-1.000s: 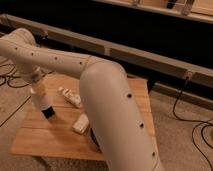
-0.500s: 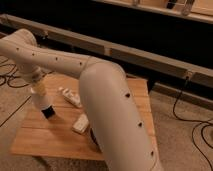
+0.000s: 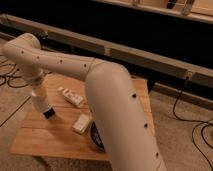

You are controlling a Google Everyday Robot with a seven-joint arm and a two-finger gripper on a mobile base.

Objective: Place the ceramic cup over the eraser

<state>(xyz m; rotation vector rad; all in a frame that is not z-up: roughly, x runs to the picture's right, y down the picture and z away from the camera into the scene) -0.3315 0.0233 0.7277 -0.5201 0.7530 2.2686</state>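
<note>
Cream arm, black tool, tan table.

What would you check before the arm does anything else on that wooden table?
1. Gripper over the wooden table: ok, high above its left side.
2. Ceramic cup in sight: not ok, none visible.
3. Eraser located: cannot tell.
4. Long white bar and pale block apart from the gripper: ok.
5. Black bowl in full view: not ok, the arm hides most of it.
</note>
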